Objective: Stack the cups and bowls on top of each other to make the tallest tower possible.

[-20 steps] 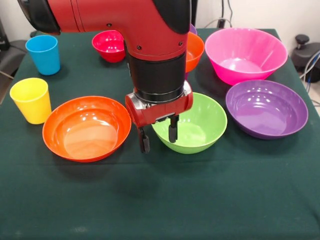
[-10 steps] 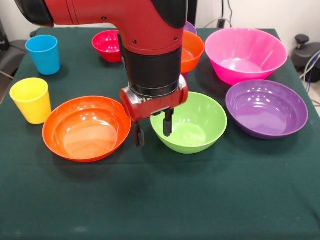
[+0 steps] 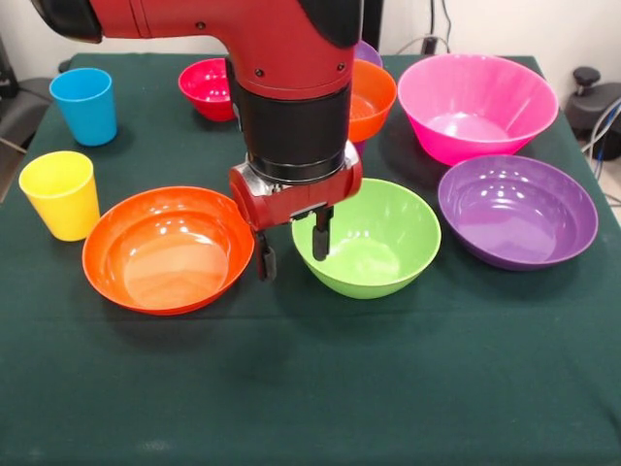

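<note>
My gripper (image 3: 292, 249) hangs open above the gap between the wide orange bowl (image 3: 167, 249) and the green bowl (image 3: 374, 238). One finger is in front of the green bowl's left rim, the other is just right of the orange bowl's rim. Nothing is held. The pink bowl (image 3: 477, 104) stands at the back right, with a purple bowl (image 3: 517, 211) in front of it. A small red bowl (image 3: 211, 88) and a small orange bowl (image 3: 375, 100) sit behind the arm, the orange one on something purple (image 3: 368, 53). The blue cup (image 3: 84, 105) and yellow cup (image 3: 61, 194) stand at the left.
The dark green cloth (image 3: 320, 379) covers the table. My red arm (image 3: 281, 87) hides the middle of the back row. Cables and dark equipment (image 3: 594, 102) lie off the table's right side.
The gripper has risen a little and shifted slightly left and back, staying open over the gap between the orange and green bowls. The bowls and cups have not moved.
</note>
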{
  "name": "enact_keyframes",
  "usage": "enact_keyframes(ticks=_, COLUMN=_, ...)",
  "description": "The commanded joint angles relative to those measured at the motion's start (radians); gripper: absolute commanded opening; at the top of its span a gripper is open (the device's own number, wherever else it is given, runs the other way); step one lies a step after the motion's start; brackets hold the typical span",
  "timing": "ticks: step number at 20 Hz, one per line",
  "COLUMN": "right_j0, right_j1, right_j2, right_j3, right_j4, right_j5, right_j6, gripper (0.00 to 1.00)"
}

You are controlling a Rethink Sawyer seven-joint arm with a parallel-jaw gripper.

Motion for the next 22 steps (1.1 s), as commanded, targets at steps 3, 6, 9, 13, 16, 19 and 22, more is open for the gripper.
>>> enact_keyframes(ticks=3, right_j0=0.011, right_j1=0.041, right_j2=-0.037, right_j3=0.097, right_j4=-0.1, right_j5=0.032, right_j6=-0.388, gripper=1.0)
enact_keyframes(ticks=6, right_j0=0.01, right_j1=0.044, right_j2=-0.033, right_j3=0.106, right_j4=-0.104, right_j5=0.028, right_j6=-0.392, gripper=1.0)
enact_keyframes(ticks=9, right_j0=0.014, right_j1=0.052, right_j2=-0.033, right_j3=0.102, right_j4=-0.108, right_j5=0.034, right_j6=-0.394, gripper=1.0)
enact_keyframes(ticks=13, right_j0=0.015, right_j1=0.081, right_j2=-0.035, right_j3=0.092, right_j4=-0.117, right_j5=0.037, right_j6=-0.414, gripper=1.0)
enact_keyframes(ticks=16, right_j0=0.013, right_j1=0.09, right_j2=-0.036, right_j3=0.088, right_j4=-0.123, right_j5=0.018, right_j6=-0.413, gripper=1.0)
enact_keyframes(ticks=19, right_j0=0.018, right_j1=0.092, right_j2=-0.042, right_j3=0.081, right_j4=-0.145, right_j5=-0.019, right_j6=-0.397, gripper=1.0)
enact_keyframes(ticks=22, right_j0=0.017, right_j1=0.111, right_j2=-0.036, right_j3=0.06, right_j4=-0.166, right_j5=-0.059, right_j6=-0.402, gripper=1.0)
